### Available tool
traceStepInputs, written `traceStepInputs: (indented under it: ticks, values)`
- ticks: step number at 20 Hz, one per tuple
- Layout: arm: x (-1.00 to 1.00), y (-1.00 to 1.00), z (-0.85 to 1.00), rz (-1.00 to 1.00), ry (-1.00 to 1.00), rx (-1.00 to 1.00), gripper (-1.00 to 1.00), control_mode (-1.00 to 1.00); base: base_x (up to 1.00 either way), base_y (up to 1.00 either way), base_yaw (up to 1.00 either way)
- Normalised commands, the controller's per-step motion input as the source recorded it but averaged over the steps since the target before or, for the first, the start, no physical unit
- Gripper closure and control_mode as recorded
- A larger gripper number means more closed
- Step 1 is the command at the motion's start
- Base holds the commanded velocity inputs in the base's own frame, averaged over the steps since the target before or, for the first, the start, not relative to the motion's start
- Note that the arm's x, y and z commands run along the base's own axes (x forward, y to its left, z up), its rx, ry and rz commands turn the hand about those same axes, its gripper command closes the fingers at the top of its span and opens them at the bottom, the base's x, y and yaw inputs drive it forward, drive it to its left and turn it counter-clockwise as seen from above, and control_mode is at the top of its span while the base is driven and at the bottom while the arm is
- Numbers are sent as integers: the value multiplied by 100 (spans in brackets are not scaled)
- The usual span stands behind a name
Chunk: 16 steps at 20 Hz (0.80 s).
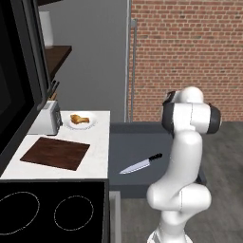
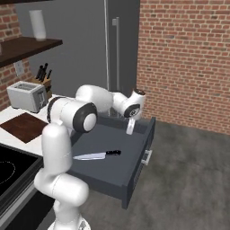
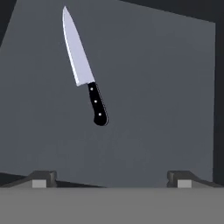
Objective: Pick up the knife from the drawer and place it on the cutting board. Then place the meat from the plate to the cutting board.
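Hand view: the knife (image 3: 84,70) lies upper left on the drawer (image 3: 153,96) floor, bearing no readable writing. The gripper (image 3: 111,178) hangs above it, its fingertips (image 3: 43,178) spread wide, holding nothing.

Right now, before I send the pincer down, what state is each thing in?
drawer: pulled open, knife inside.
knife: lying flat on the drawer floor, ungrasped.
pincer: open, empty, above the drawer, apart from the knife.
cutting board: flat on the counter, bare.
plate: on the counter, holding the meat.
meat: resting on the plate.
toaster: upright beside the plate.
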Motion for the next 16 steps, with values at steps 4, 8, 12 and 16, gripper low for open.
traceStepInputs:
  ticks: [4, 8, 12, 16]
  values:
    - [0, 89, -7, 26, 2, 0, -100, -100, 0, 0, 0]
    - [-7, 41, -25, 22, 1, 3, -100, -100, 0, 0, 0]
    - [-21, 18, -12, 29, 2, 0, -100, -100, 0, 0, 0]
    - [-46, 0, -25, 23, 1, 0, -100, -100, 0, 0, 0]
